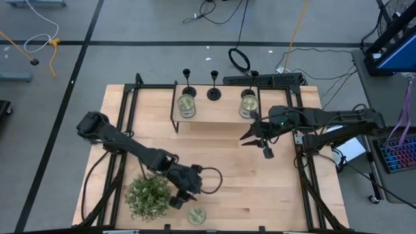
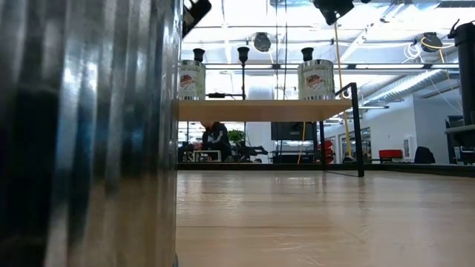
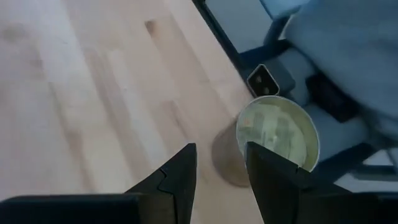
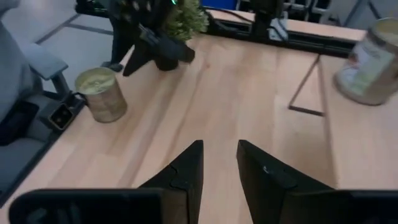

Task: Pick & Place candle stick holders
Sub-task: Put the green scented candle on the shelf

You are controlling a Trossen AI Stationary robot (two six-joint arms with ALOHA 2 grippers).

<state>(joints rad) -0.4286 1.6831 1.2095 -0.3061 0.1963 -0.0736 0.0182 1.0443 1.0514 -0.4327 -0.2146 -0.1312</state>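
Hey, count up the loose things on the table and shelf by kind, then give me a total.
Candle stick holders: 3
Tin cans: 3
Potted plant: 1
Total: 7

Around my wooden table (image 1: 227,175), grey floor (image 1: 130,26) fills the upper frame, crossed by loose cables (image 1: 240,58). At the right edge sits a keyboard (image 1: 395,155). Ceiling lights (image 2: 261,41) shine top centre.

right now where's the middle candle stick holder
In the high view the middle candle stick holder stands on the raised wooden shelf at the table's far edge, between two open tin cans.
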